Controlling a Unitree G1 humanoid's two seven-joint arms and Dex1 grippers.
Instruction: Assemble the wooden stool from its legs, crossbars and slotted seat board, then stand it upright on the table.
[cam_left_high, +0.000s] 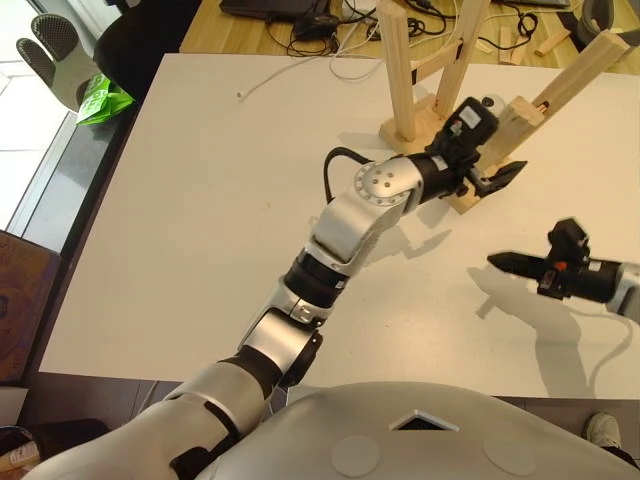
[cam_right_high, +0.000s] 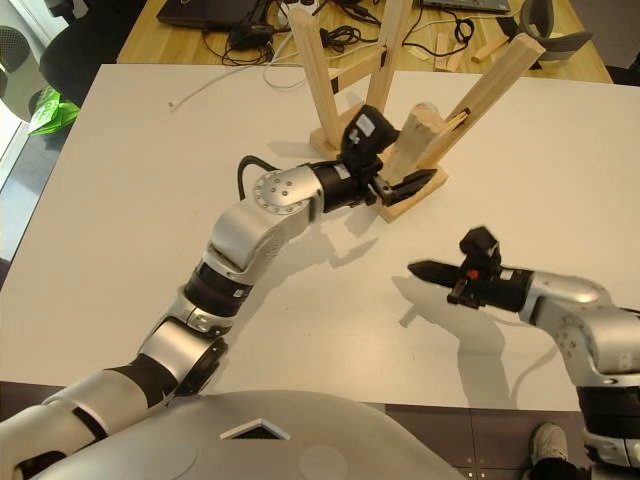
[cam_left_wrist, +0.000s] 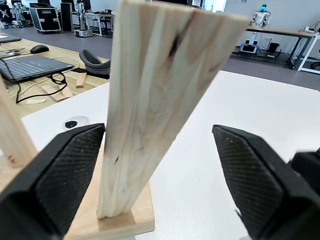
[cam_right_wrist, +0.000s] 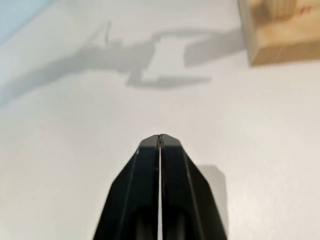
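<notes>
While left arm (cam_left_high: 350, 230) is outstretched, left fingers (cam_left_wrist: 70, 175) spread astride stool leg (cam_left_wrist: 155, 100), right fingers (cam_right_wrist: 145, 190) pressed together

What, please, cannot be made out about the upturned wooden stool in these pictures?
Pale wooden legs: one upper end cut off by the head views' top edge.
Slotted wooden seat board: slots hidden under legs and left end effector, head views.
Pale wooden crossbar: joints too small to judge, head views.

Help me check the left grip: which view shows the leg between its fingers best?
The left wrist view: the leg stands tilted between the open fingers of the left gripper, close against one, clear of the other. The eye views show it from above, partly hidden by that gripper.
</notes>
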